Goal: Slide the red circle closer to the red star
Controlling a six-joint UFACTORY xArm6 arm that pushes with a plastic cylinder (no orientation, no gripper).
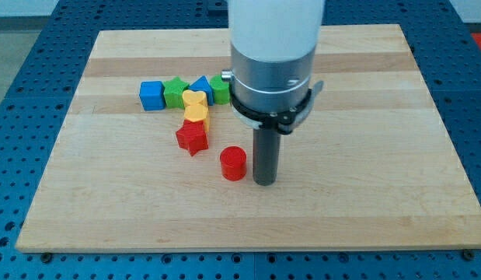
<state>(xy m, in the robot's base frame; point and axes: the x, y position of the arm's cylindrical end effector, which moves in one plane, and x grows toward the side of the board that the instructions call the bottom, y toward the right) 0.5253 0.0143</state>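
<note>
The arm's pale body [275,39] is running out of the view's top and is covering part of the wooden board [364,194] behind it, so the green block [221,89] at the right end of the cluster is showing only partly and its shape is hard to make out. My tip [265,183] is a bare dark rod, gripping nothing, and it is resting on the board just to the view's right of the red circle [233,163], very close, though I cannot tell if they are touching. The red star [192,138] is lying near the circle, up and to the view's left, with a small gap between them. The board's right half and bottom strip are lying open, and every block is sitting well away from the edges. I am counting eight blocks: two red, two yellow [196,106] stacked closely above the star, two blue, namely a cube [151,96] and a triangle [201,84], and two green, one a star-like piece [175,91].
</note>
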